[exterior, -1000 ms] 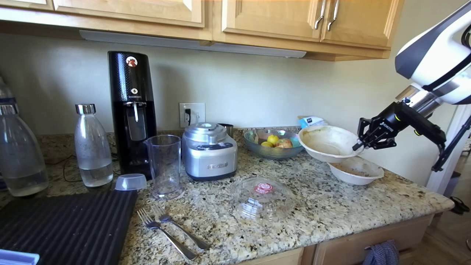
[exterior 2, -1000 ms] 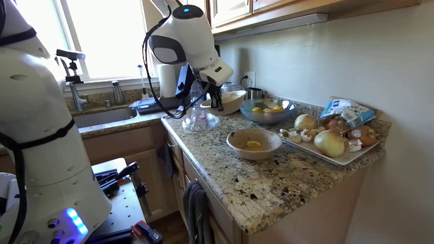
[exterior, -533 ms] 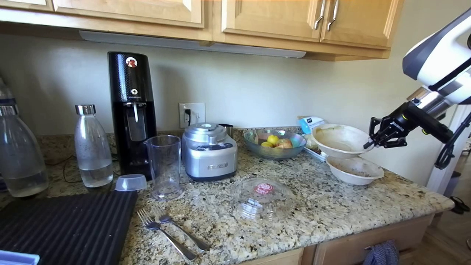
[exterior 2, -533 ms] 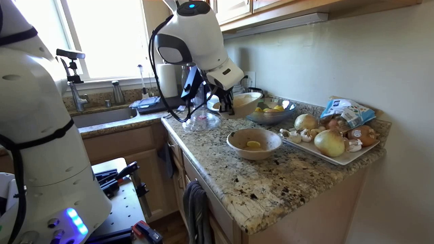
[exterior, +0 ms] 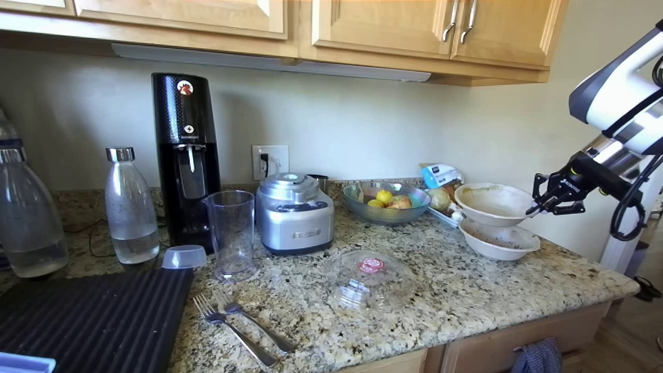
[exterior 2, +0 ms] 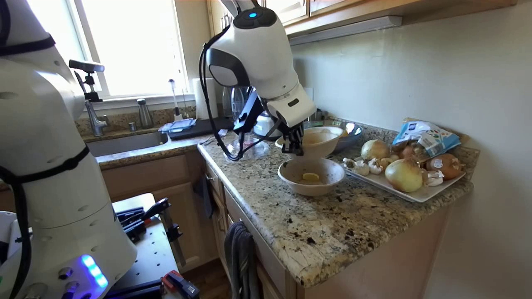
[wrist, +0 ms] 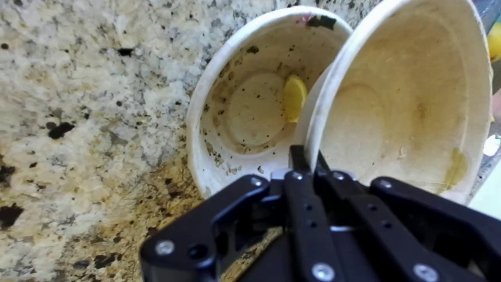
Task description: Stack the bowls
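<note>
Your gripper (wrist: 310,154) is pinching the upper bowl (exterior 2: 322,145) by one edge of its rim. In an exterior view, the lower bowl (exterior 2: 314,190) sits upright on the counter (exterior 2: 341,232), with the upper one held just above, offset to the far side. The wrist view shows it hiding only part of the lower mouth; whether the two touch, you can't tell.

The likeliest trouble is letting go here. With the centres out of line, the upper bowl would probably land across the lower rim and tip off to the far side, so bring it nearer first.

In both exterior views its rim slopes down toward the gripper. That low side may catch on the lower rim as you shift, and with a single pinch point a snag could swivel the bowl in your grip or shove the lower one along the counter.

Watch the lemon wedge (wrist: 294,98) inside the lower bowl: it could prop the upper one at a slant, so don't press if the bowl stops short. A crooked exit afterwards might drag the upper bowl out with you.
</note>
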Controlling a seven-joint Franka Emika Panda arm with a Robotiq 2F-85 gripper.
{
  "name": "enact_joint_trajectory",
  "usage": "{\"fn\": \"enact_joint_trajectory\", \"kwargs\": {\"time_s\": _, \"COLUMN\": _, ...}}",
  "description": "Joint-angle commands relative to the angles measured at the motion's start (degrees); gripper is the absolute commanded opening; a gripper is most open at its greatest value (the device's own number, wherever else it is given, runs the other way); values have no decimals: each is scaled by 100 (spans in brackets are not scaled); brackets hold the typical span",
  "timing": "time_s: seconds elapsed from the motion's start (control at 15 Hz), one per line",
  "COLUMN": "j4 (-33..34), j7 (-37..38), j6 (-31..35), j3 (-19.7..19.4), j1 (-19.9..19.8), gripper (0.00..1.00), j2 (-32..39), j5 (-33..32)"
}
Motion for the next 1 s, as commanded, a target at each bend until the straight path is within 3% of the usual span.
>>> {"fn": "enact_joint_trajectory", "kwargs": {"time_s": 0.0, "j4": 326, "j7": -143, "j6": 96, "j3": -91, "j1": -34, "gripper": 4, "j2": 525, "j5": 208}}
{"fn": "enact_joint_trajectory", "kwargs": {"time_s": 0.67, "j4": 729, "j7": -182, "j6": 146, "j3": -115, "j1": -42, "gripper": 4, "j2": 1446, "j5": 268}}
{"fn": "enact_joint_trajectory", "kwargs": {"time_s": 0.73, "j4": 733, "j7": -101, "j6": 139, "j3": -122, "j1": -40, "gripper": 8, "j2": 1470, "j5": 243}}
{"fn": "enact_joint_trajectory", "kwargs": {"time_s": 0.8, "j4": 706, "j7": -68, "j6": 118, "j3": -137, "j1": -43, "gripper": 31, "j2": 1437, "j5": 173}}
{"fn": "enact_joint_trajectory", "kwargs": {"time_s": 0.93, "j4": 593, "j7": -1, "j6": 109, "j3": -160, "j1": -38, "gripper": 35, "j2": 1279, "j5": 89}}
